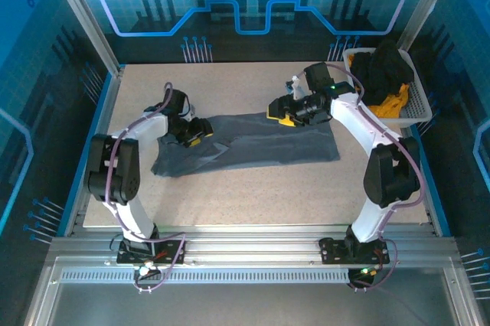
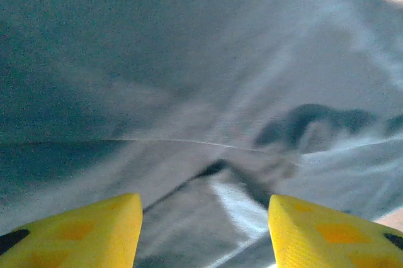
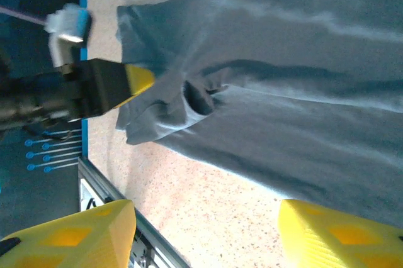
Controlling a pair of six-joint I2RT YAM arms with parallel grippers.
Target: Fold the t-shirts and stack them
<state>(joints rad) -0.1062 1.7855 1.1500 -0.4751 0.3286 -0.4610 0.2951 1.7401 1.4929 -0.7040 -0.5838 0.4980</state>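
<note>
Grey t-shirt [image 1: 253, 142] on table [image 1: 253, 196]; L fingers [image 2: 88, 233] spread over it, R fingers [image 3: 334, 233] spread too.

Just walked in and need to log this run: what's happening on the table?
Two robot arms are working on a slate-grey t-shirt lying on the table. The left end effector is open over its left end, the right end effector open over its far edge. Black and orange-yellow shirts wait in the white basket.

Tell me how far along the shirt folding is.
Early. Nothing is stacked yet. The grey shirt lies spread and rumpled on the table, with the left gripper and right gripper open close to it. The black shirt and orange shirt wait in the basket.
</note>
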